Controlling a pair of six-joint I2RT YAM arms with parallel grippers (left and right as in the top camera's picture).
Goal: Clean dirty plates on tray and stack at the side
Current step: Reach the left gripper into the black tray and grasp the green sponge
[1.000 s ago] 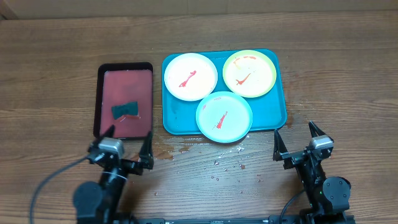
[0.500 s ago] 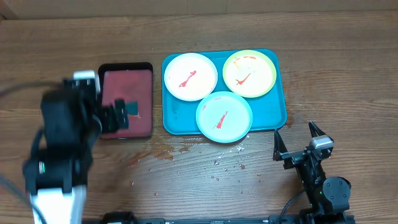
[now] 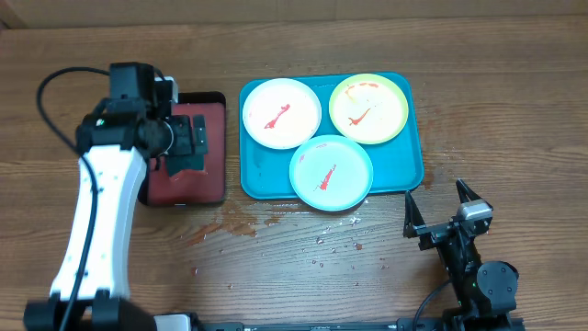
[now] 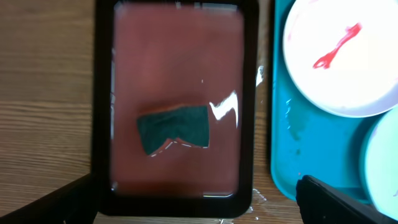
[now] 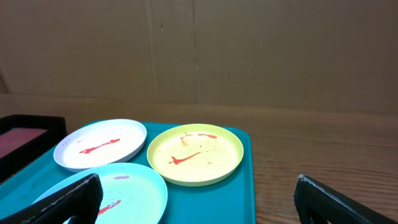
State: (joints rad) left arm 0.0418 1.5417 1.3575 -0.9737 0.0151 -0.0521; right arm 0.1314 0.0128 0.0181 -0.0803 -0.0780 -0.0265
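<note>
While both arms stay off it, the tray [image 3: 262, 173] lies in the upper middle of the overhead frame, carrying all three plates. The white plate [image 3: 281, 112] is at its upper left and the yellow-green plate [image 3: 368, 108] at its upper right. The light blue plate [image 3: 331, 172] sits low in the centre, its edge reaching over the tray's lower rim. Each has a red sauce streak across its middle. The three rims crowd one another, and open turquoise shows in the tray's two lower corners.

Just left of it, with a narrow gap of wood between, is a black-rimmed tray [image 4: 249, 112] with a wet reddish floor. A dark green sponge [image 4: 174, 129] lies flat near its middle. The left tool [image 4: 195, 186] hangs above this tray with its fingers spread wide apart, one at each lower corner of the left wrist view, gripping nothing. Its white arm crosses the left part of the overhead frame, with a black cable [image 3: 48, 87] looping at the upper left.

The right tool [image 3: 435, 191] is at the lower right, fingers also spread and empty, close by the tray's lower right corner. The tabletop [image 3: 505, 110] is bare wood along the right edge and the top. Below the trays, water droplets [image 3: 322, 241] and a reddish smear [image 3: 241, 226] speckle it.
</note>
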